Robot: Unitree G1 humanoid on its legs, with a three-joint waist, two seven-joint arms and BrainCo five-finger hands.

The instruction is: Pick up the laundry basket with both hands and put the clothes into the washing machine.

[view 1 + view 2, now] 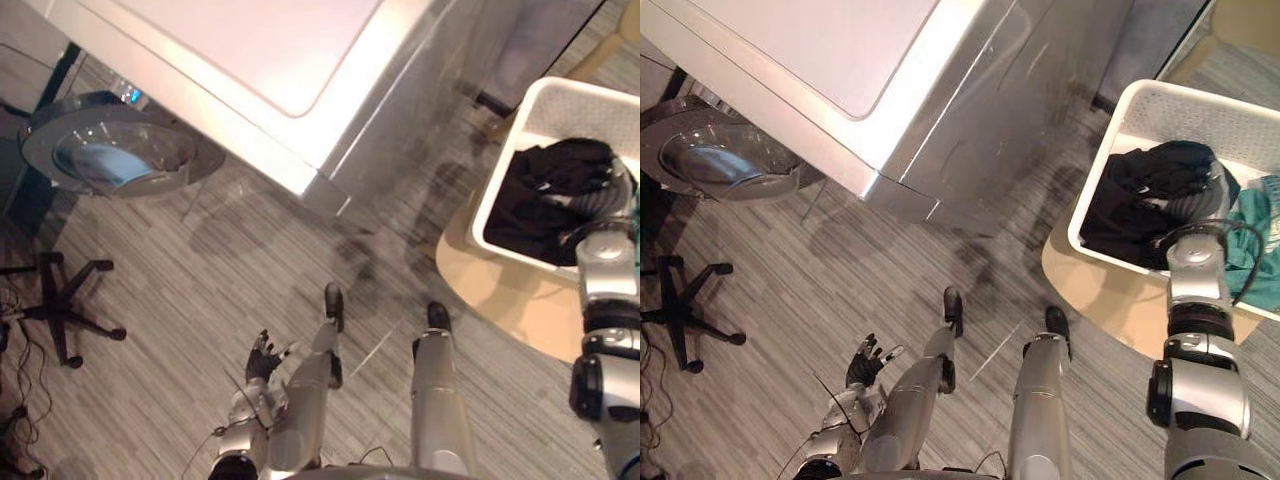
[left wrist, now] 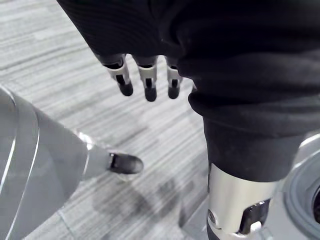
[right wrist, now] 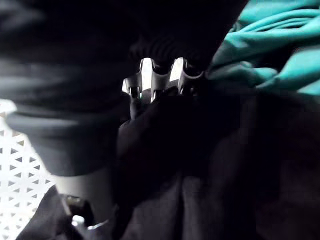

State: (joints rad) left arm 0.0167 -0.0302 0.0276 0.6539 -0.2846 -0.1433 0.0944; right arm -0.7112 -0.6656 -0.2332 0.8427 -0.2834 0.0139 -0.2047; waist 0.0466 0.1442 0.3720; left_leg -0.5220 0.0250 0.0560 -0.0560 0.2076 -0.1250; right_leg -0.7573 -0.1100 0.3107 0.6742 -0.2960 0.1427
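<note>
Striped grey floor (image 1: 220, 290) — washing machine (image 1: 250, 50), laundry basket (image 1: 1180, 110) right, chair base (image 1: 62, 300) left.

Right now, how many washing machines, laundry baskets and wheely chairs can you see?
washing machine: 1
laundry basket: 1
wheeled chair, just its black base showing: 1
Total: 3

Washing machine (image 1: 300, 70) upper centre, round door (image 1: 115, 150) swung open at left. White laundry basket (image 1: 560, 100) at right on tan round surface (image 1: 500, 290) w/ black clothes (image 1: 550, 195) inside; right hand (image 1: 605, 200) down among them. Left hand (image 1: 265, 358) low over floor (image 1: 200, 260), fingers (image 1: 262, 345) spread.
</note>
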